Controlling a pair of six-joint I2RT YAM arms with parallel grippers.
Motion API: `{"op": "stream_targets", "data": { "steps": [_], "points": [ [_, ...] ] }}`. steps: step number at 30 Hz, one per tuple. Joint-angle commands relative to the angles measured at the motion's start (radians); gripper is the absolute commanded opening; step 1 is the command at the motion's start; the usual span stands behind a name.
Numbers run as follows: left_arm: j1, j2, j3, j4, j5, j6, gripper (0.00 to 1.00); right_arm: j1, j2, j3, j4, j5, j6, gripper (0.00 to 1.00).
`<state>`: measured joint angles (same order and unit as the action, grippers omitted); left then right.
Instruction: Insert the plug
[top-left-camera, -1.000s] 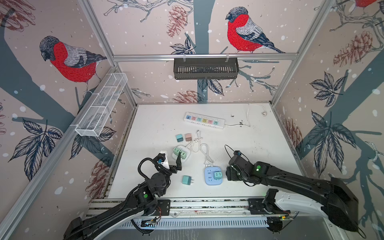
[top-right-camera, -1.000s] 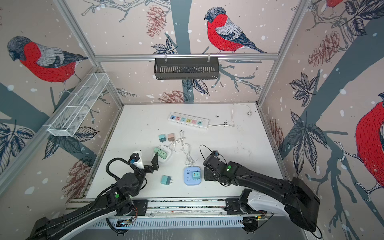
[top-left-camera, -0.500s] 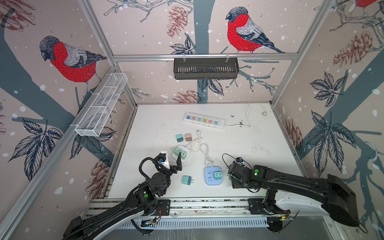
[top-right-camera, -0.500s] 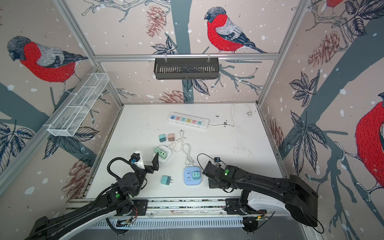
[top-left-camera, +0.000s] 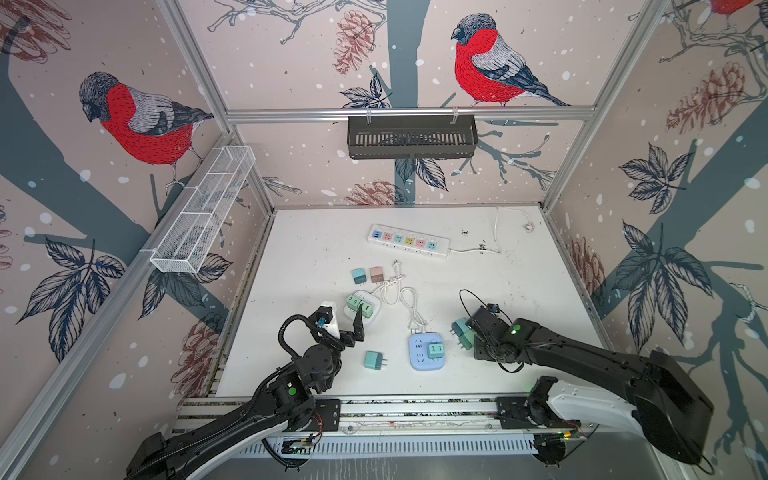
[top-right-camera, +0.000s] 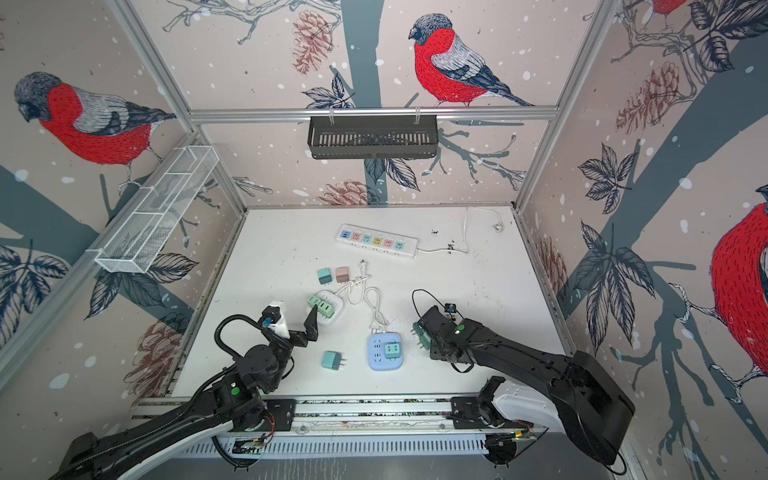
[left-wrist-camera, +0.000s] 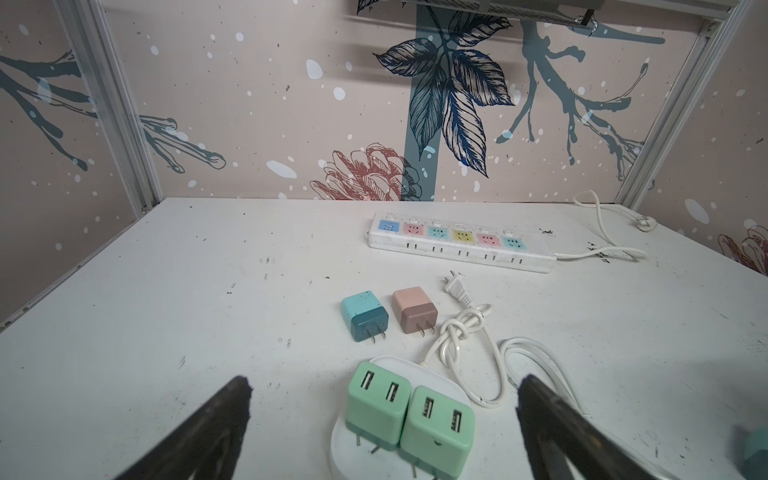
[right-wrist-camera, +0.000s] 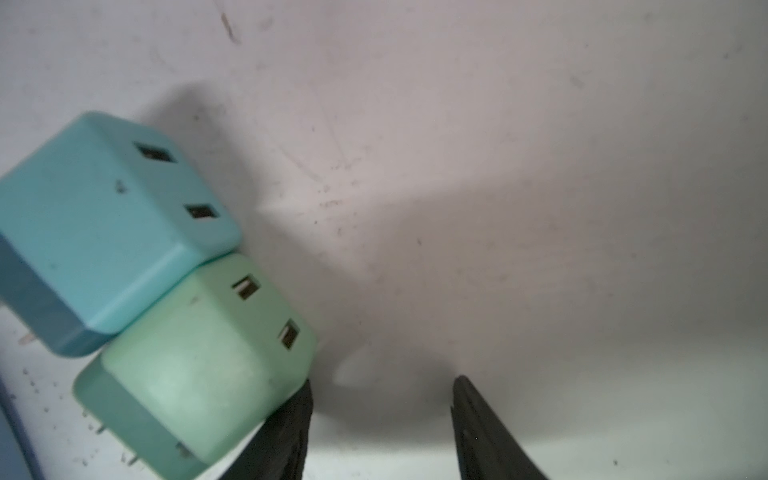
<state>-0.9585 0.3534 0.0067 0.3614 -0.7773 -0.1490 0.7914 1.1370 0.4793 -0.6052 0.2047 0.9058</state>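
A blue square socket (top-left-camera: 420, 360) lies near the front of the table, with one teal plug (top-left-camera: 435, 350) seated in it. In the right wrist view a teal plug (right-wrist-camera: 95, 232) and a light green plug (right-wrist-camera: 195, 374) lie side by side on the table. My right gripper (right-wrist-camera: 380, 399) stands open beside them with nothing between its fingers. Its left finger (right-wrist-camera: 291, 432) touches the outside of the green plug. In both top views these two plugs (top-left-camera: 460, 330) (top-right-camera: 419, 332) show at the gripper's left edge. My left gripper (left-wrist-camera: 384, 386) is wide open over a white socket (left-wrist-camera: 353, 453) that carries two green plugs (left-wrist-camera: 376, 401).
A loose teal plug (top-left-camera: 374, 360) lies left of the blue socket. A teal plug (top-left-camera: 358, 275) and a pink plug (top-left-camera: 377, 273) lie farther back, beside a knotted white cable (top-left-camera: 392, 291). A long white power strip (top-left-camera: 408, 240) lies near the back wall.
The right gripper's jaws have narrowed and it has shifted slightly right, so the two plugs now show at its left side. The left arm has not moved.
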Motion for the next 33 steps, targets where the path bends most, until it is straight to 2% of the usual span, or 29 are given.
{"op": "stream_targets", "data": {
  "steps": [1, 10, 16, 19, 22, 33],
  "points": [
    [0.002, 0.000, -0.002, 0.045, 0.007, 0.000, 0.99, -0.023, 0.015, 0.001, 0.083, -0.030, -0.048, 0.56],
    [0.001, 0.001, -0.002, 0.044, 0.009, 0.000, 0.99, -0.090, 0.175, 0.104, 0.167, 0.036, -0.128, 0.56],
    [0.001, 0.000, -0.002, 0.045, 0.006, 0.000, 0.99, -0.094, 0.068, 0.137, 0.129, 0.078, -0.120, 0.56],
    [0.001, 0.001, 0.001, 0.040, -0.004, -0.010, 0.99, -0.065, 0.001, 0.135, 0.131, 0.052, -0.092, 0.57],
    [0.001, 0.004, 0.004, 0.032, -0.011, -0.022, 0.99, -0.014, -0.013, 0.134, 0.148, 0.040, -0.062, 0.66],
    [0.001, 0.034, 0.010, 0.034, -0.011, -0.031, 0.99, 0.048, 0.147, 0.134, 0.218, 0.002, -0.056, 0.67]
  ]
}}
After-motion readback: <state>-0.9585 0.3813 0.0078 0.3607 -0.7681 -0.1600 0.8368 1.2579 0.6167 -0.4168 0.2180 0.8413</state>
